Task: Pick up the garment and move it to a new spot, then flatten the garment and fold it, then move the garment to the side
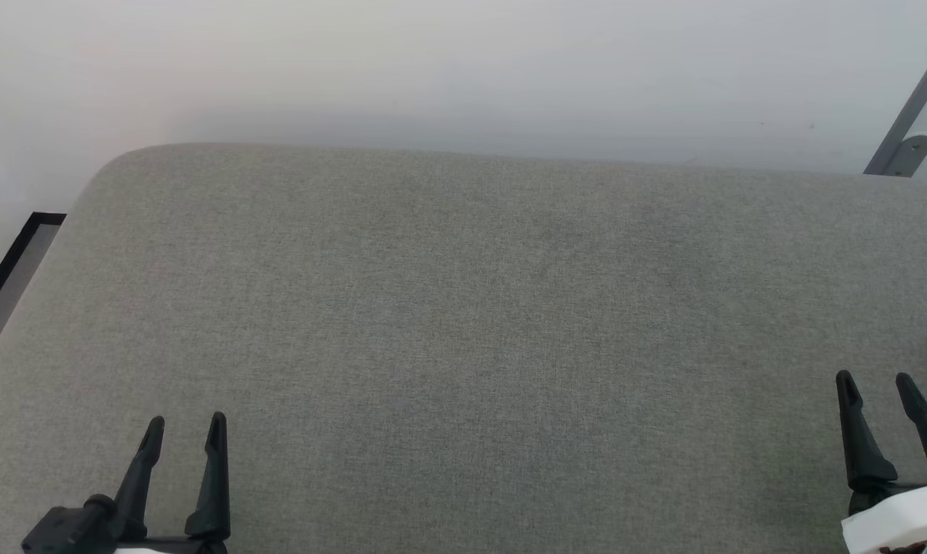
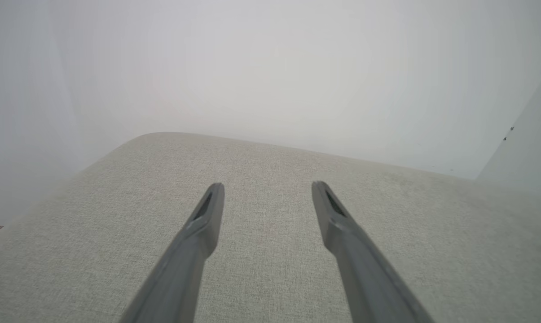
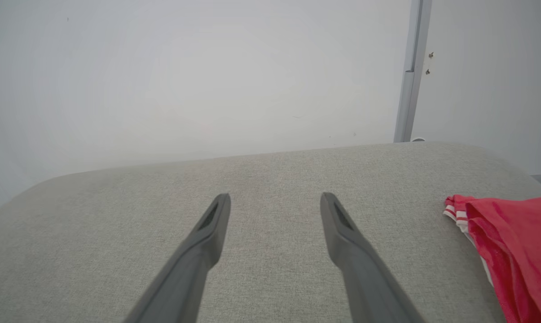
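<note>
The left gripper [image 1: 187,421] is hovering at the lower left of the head view and the right gripper [image 1: 874,378] at the lower right, both with fingers standing apart and holding nothing over the grey cushion [image 1: 463,308]. The garment [image 3: 512,251] is lying at the right edge of the right wrist view. The pickup is looking best served by swinging the right gripper across and closing on a thick fold, not the thin striped trim.

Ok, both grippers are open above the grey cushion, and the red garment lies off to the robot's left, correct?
Wrong side: the garment lies to the robot's right, as the right wrist view shows. The left gripper and right gripper are indeed open above the grey cushion.
</note>
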